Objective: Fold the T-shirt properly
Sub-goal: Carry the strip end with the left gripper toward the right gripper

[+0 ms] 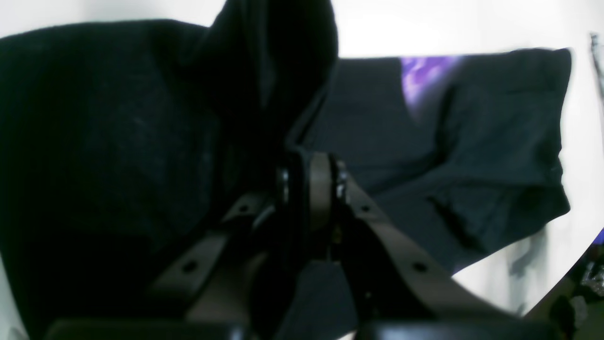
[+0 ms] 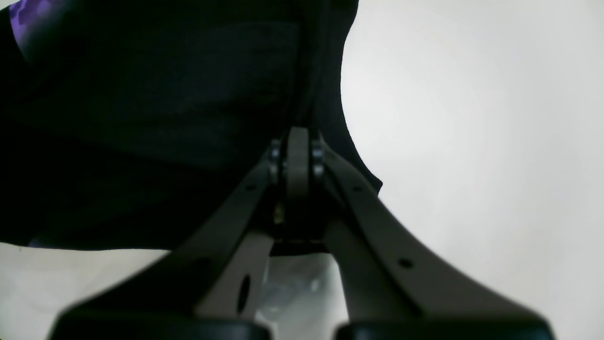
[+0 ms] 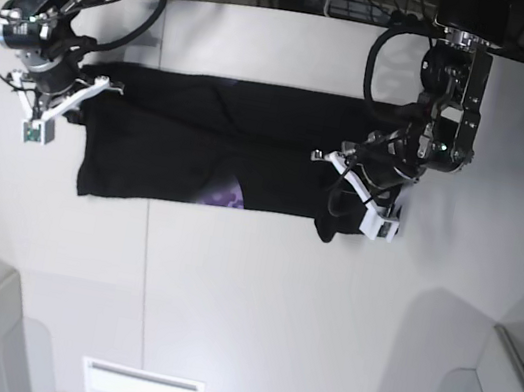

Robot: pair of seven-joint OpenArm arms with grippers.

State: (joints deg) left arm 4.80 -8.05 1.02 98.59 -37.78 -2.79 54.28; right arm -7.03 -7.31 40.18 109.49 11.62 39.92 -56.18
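A white table (image 3: 254,296) carries the black T-shirt (image 3: 198,154), spread in a long band across its far half, a purple print showing near the lower edge. The left tool (image 3: 345,185) is pinched tight on the shirt's one end, lifting a fold; the right tool (image 3: 85,94) is clamped on the opposite end.

matt black cloth T-shirt (image 3: 170,139), smooth white table (image 3: 272,310)

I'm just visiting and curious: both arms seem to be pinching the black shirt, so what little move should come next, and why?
Probably carry both pinched ends across together: each end effector, left and right, is shut on an end of the T-shirt, which lies only partly folded.
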